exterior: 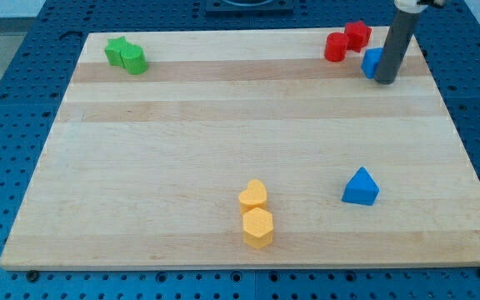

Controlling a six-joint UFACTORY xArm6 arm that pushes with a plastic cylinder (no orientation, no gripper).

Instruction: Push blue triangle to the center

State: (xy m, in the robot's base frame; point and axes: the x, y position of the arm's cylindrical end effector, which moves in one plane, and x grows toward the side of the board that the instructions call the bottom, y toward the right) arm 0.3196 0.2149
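Note:
The blue triangle (361, 187) lies on the wooden board (223, 133) at the view's lower right. My tip (385, 80) is at the view's upper right, far above the triangle. It stands against the right side of a second blue block (372, 62), which the rod partly hides, so its shape cannot be made out.
Two red blocks (346, 42) sit just left of my tip at the top right. Two green blocks (127, 55) sit at the top left. A yellow heart (253, 196) and a yellow hexagon (257, 227) sit at the bottom middle, left of the triangle.

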